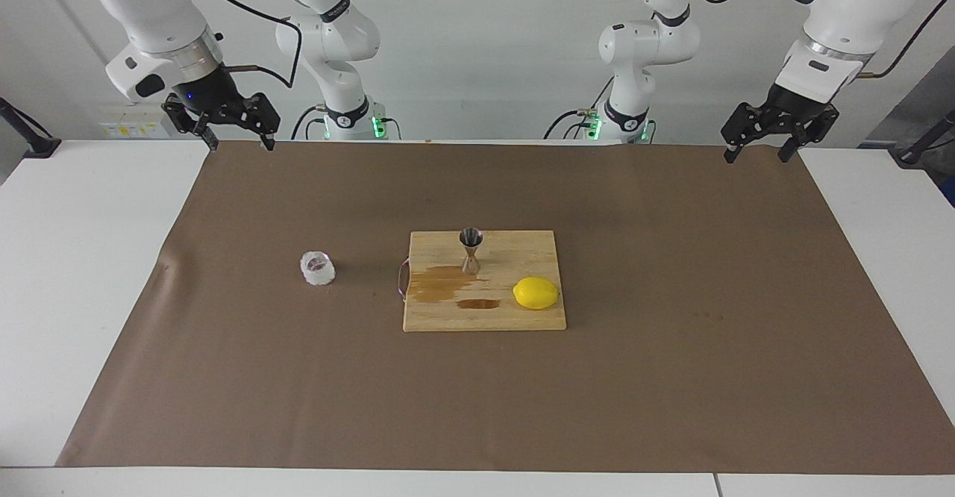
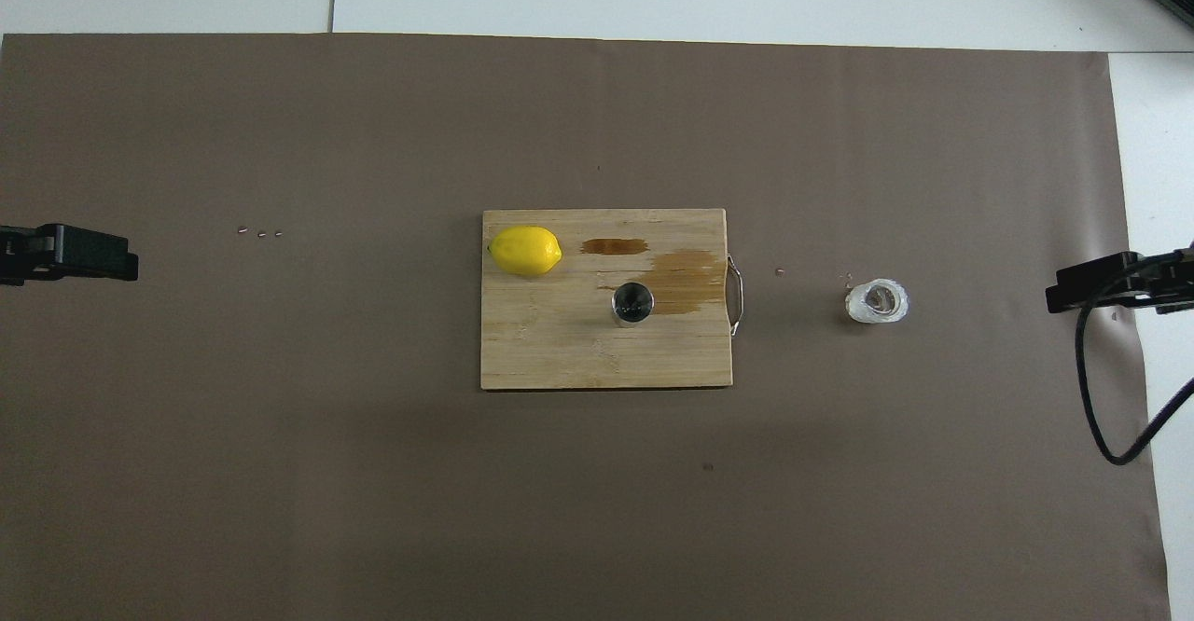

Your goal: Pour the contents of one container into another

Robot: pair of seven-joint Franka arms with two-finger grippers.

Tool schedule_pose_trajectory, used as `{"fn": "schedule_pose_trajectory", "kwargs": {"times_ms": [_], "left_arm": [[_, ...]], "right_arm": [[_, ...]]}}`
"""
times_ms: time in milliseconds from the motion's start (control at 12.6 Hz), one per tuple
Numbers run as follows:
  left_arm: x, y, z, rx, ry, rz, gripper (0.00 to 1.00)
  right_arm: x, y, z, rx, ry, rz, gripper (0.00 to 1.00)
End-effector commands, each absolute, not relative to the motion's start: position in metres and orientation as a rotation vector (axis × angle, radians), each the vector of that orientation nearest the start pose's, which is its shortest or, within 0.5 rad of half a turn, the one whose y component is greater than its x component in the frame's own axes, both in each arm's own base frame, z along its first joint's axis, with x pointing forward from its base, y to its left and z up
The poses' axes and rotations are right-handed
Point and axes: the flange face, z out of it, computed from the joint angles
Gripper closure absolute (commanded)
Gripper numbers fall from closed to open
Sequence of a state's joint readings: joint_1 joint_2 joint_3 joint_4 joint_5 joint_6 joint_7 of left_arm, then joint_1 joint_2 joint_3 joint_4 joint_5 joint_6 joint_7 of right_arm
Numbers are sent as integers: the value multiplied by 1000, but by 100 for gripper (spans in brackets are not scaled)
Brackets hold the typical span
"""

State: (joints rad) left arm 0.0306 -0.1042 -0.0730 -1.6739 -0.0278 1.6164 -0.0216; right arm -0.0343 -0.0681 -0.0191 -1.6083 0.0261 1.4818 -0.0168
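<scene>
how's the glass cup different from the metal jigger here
The glass cup is clear, faceted and squat; the jigger is silver metal, taller and pinched at a narrow waist. The cup sits on the brown paper, toward the right arm's end of the table; the jigger stands on the wooden board, beside a wet stain. Both stand upright with open mouths up, and no hand is touching either.

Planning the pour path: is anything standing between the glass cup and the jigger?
Nothing visible does. The glass cup stands on the brown paper toward the right arm's end; only bare paper and the cutting board's wire handle lie before the jigger.
</scene>
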Motion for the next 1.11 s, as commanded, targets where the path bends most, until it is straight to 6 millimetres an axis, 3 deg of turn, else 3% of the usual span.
{"fn": "schedule_pose_trajectory", "kwargs": {"times_ms": [0,159,1035], "left_arm": [[534,-26,635,-3160,46,-12,0],[538,-28,637,-3166,57,-1,0],[532,-24,633,-3166,33,35,0]], "right_arm": [[535,-33,652,-3098,105,88,0],[536,-34,643,-3088,109,104,0],[532,-39,641,-3088,109,122,0]]}}
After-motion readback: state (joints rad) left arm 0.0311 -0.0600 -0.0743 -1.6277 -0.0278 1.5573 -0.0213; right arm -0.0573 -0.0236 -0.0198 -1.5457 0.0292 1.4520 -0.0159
